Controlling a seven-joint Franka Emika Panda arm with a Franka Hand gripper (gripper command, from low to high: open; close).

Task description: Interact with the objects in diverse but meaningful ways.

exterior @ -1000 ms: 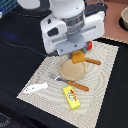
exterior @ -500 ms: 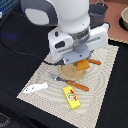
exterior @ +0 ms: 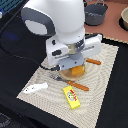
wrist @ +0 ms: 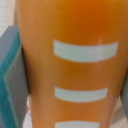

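Note:
An orange-brown bread loaf (exterior: 75, 73) is held in my gripper just over a round plate (exterior: 62, 75) on the beige mat. My gripper (exterior: 74, 68) hangs right over the loaf, low, with the loaf between its fingers. In the wrist view the loaf (wrist: 75, 60) fills the picture, orange with white stripes. One grey-teal finger (wrist: 11, 75) stands at the picture's edge beside it, and the other finger shows at the right edge. A white fish (exterior: 34, 89) and a yellow packet with a red label (exterior: 71, 97) lie on the mat in front. The tomato is out of view.
Two wooden-handled pieces of cutlery (exterior: 78, 86) (exterior: 93, 61) lie beside the plate. A grey pot (exterior: 96, 13) and a tan bowl (exterior: 124, 19) stand at the back on the exterior view's right. The mat (exterior: 102, 85) lies on a black table.
The arm has come down and forward over the plate, bringing the held loaf down with it. The fish, packet and cutlery have not moved.

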